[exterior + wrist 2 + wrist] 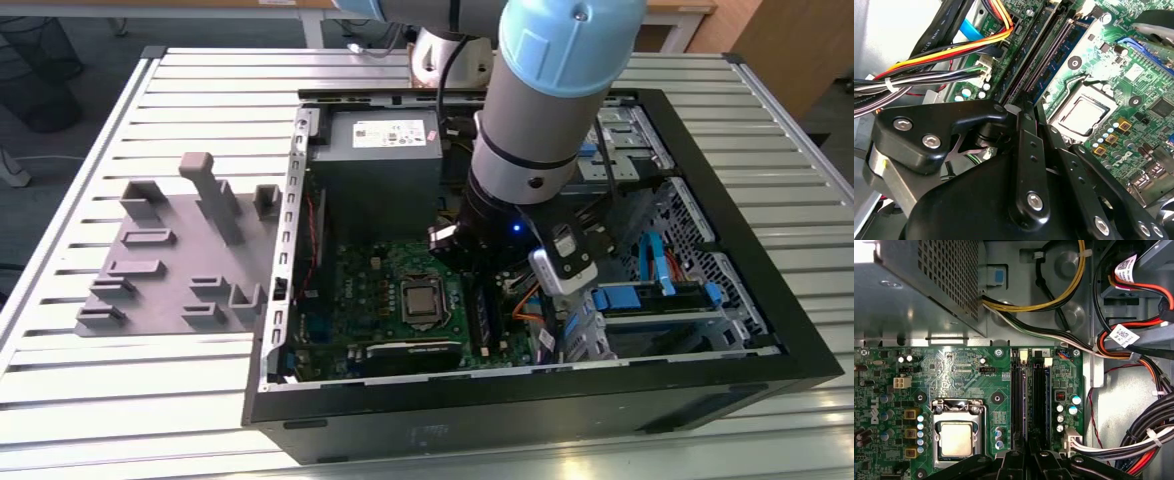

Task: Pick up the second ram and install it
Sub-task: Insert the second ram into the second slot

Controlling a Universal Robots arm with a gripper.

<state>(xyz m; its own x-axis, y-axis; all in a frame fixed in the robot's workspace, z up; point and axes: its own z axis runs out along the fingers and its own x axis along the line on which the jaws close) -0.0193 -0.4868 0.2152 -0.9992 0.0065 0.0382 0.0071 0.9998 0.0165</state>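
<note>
Closest in, in both wrist views: black claw [1029,452] [1025,111], clenched, fingers [1013,460] drawn tight together, low over the near end of the memory slots [1030,390]. Straight out from the fingertips, seen edge-on in one slot: a thin dark strip, seemingly the second ram [1027,390], seated upright along the slot. No telling from either wrist view of any real grip on it. Whitish latches [1024,356] at the slots' far end.

Just beside the slots, on the green motherboard [954,370]: processor socket [956,437] [1081,115] with bare silver lid under its metal frame.

On the slots' other side: bundles of black, orange, red and yellow cables [1134,340] [944,55], tied with white straps.

Beyond the board: perforated grey power supply [914,285] [380,150].

Farther out, in the exterior view: blue-and-grey arm [534,120] reaching down into the open black computer case [534,405], lying flat on the slatted metal worktop [120,390]. Just beside the case, on the exterior view's left: grey plastic holder tray [160,260] with upright posts.
</note>
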